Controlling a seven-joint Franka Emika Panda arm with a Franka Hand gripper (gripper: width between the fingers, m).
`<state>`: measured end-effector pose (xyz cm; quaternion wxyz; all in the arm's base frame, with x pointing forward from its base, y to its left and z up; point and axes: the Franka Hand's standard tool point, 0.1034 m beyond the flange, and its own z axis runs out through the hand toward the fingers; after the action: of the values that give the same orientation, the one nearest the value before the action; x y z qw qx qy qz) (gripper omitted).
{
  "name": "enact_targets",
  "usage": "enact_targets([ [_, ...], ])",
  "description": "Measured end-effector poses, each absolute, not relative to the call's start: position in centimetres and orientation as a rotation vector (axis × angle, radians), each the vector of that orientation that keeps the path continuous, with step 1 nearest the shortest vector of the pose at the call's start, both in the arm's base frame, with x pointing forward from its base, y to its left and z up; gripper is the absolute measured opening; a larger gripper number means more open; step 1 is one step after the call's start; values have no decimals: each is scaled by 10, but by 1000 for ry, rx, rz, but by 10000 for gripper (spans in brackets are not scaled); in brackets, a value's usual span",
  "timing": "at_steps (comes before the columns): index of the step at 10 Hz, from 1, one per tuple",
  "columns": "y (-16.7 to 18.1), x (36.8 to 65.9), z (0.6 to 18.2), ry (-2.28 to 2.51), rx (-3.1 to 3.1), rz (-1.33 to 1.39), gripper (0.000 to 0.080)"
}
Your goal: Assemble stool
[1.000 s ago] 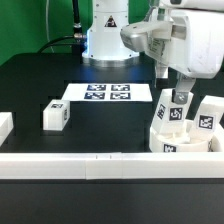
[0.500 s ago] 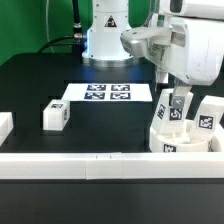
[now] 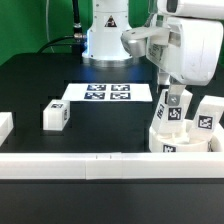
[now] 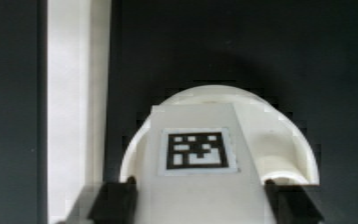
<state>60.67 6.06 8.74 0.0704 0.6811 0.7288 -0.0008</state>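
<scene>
Stool parts lie spread over a matte black table (image 3: 30,85), closed along its near edge by a long white rail (image 3: 90,163). Behind the table, at the exterior view's left, hangs a green backdrop (image 3: 25,20), with dark cables (image 3: 68,40) beside the arm's white base (image 3: 105,35).

At the far left a white block (image 3: 4,125) is cut by the frame edge, and what it is cannot be told. Near it, apart from everything else, a loose leg (image 3: 55,116) lies on the table with tags on its top and right side. Further right, the marker board (image 3: 108,93) lies flat in front of the base.

At the exterior view's right the seat (image 3: 190,143) sits just behind the rail, a tag on its side. On it stands the gripped leg (image 3: 172,110), roughly upright, with the gripper (image 3: 172,95) above it, clenched on its upper part. In the wrist view this leg's straight-edged end and tag show between the two dark fingers (image 4: 108,203), which press on either side of it; a white strip (image 4: 78,90) runs alongside on the black surface.

Just right of the gripped leg another leg (image 3: 207,117) stands at the seat's right side, slightly tilted; whether it sits in a socket cannot be told. The arm's bulky wrist (image 3: 185,45) hides the table behind.
</scene>
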Motion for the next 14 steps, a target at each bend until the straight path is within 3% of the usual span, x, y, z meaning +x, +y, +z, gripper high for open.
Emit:
enact_targets([
  [7,58,603,86,1151,2809,69,337],
  [14,60,603,85,237,3092,120,337],
])
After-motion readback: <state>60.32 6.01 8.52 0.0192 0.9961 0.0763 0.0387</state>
